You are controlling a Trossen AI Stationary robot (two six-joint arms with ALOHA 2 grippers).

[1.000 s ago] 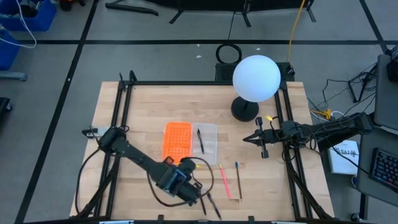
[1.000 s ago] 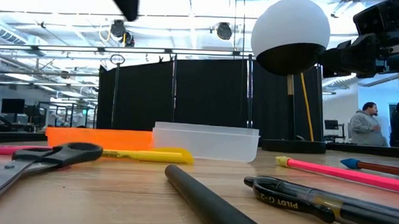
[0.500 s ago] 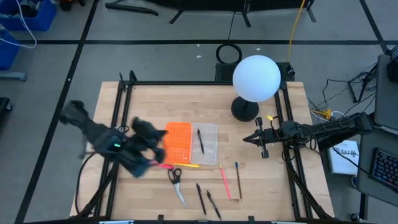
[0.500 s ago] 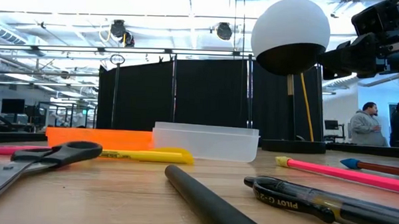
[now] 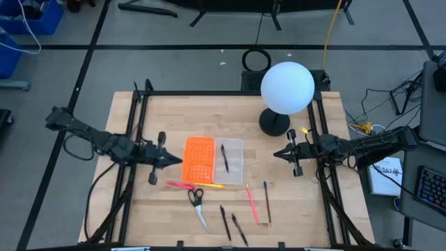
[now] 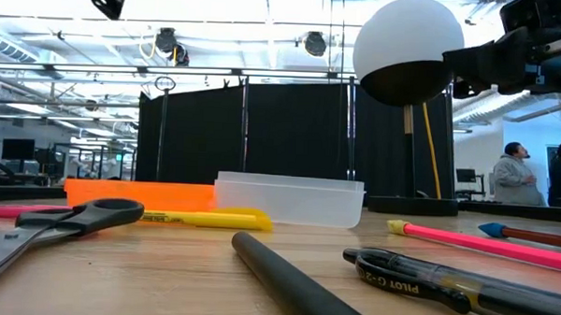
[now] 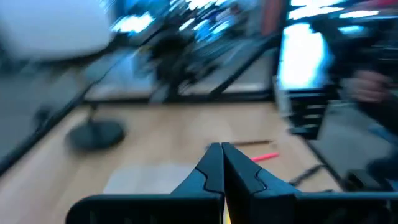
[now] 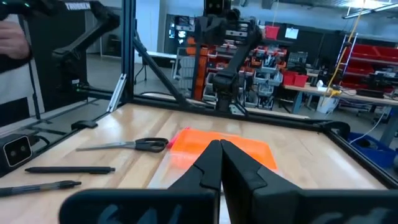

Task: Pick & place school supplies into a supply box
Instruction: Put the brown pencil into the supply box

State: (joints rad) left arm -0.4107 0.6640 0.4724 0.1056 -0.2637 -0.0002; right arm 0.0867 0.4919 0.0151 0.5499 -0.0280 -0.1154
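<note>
From above, the supply box (image 5: 213,160) lies open near the middle of the counter (image 5: 174,111), its orange half toward 9 o'clock and its whitish tray toward 3 o'clock, with a black pen (image 5: 224,157) inside the tray. That pen is hidden in the low view, where only the tray's wall and the orange edge show. At 6 o'clock from the box lie the scissors (image 5: 197,206), a pink pen (image 5: 180,185), a yellow pen (image 5: 212,185), two black pens (image 5: 233,224), a pink pencil (image 5: 251,203) and a reddish-brown pencil (image 5: 267,201), all loose on the wood. The low view shows a person (image 6: 512,178) standing in the room behind. The globe lamp (image 5: 286,90) stands at 1 o'clock from the box.

The left tool (image 5: 175,160) hangs at 9 o'clock just beside the orange half, its fingers pressed together and holding nothing; its wrist view is blurred but shows the tips meeting. The right tool (image 5: 277,155) waits at 3 o'clock from the tray, likewise closed and empty, fingertips touching in its wrist view.
</note>
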